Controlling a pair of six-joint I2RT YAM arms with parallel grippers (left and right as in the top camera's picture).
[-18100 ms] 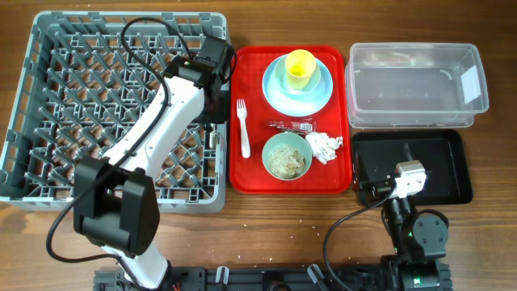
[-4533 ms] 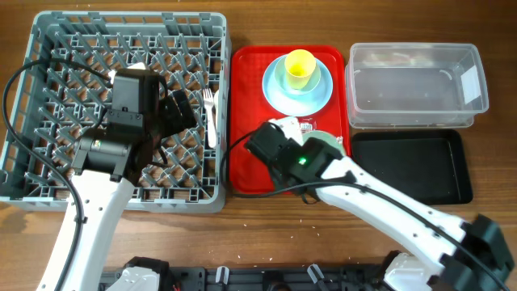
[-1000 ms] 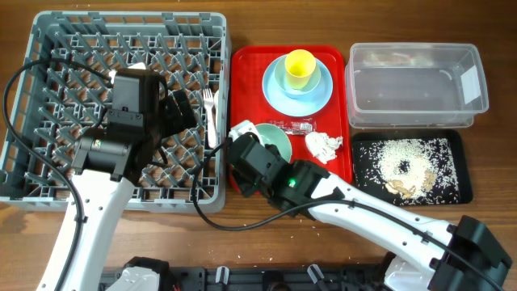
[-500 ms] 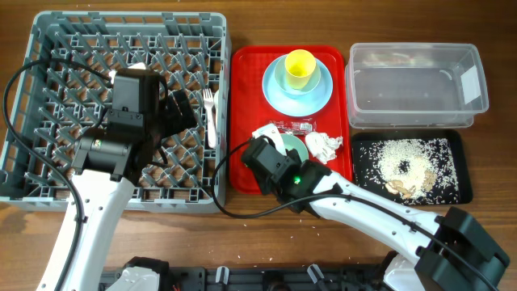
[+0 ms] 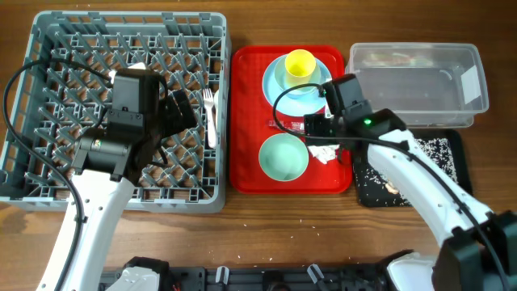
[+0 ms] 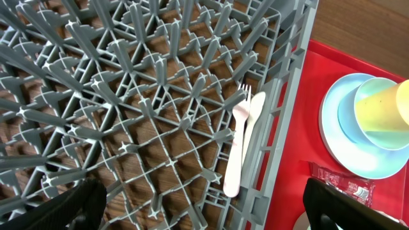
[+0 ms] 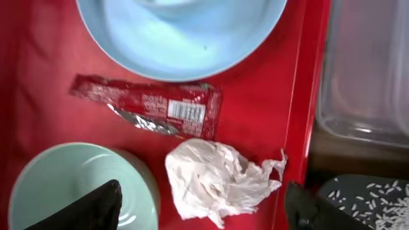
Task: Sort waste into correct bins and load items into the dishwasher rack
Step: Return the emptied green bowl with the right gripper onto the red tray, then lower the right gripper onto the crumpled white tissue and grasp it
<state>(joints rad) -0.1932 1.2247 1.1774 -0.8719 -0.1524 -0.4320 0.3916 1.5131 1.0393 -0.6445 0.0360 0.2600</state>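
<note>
Right pincer (image 7: 201,207), spread wide, hangs over the red serving tray (image 7: 38,57); the crumpled white paper napkin (image 7: 217,179) lies directly beneath, between its tips. I see the small red shiny wrapper (image 7: 153,105) just beyond, lying crosswise. The pale green bowl (image 7: 70,191) crowds one finger. Left pincer (image 6: 204,207), also spread, is well apart over the grey pegged plastic rack (image 6: 96,96).

Bare floor is left along the left side of the red tray (image 5: 245,153), beside the dishwasher rack (image 5: 224,121) wall. The wrapper (image 7: 150,108) is hemmed by the plate (image 7: 182,32) above and by the green bowl (image 7: 77,185) and napkin (image 7: 214,179) just below. The right side is bounded by the clear tub (image 7: 370,70) wall.
</note>
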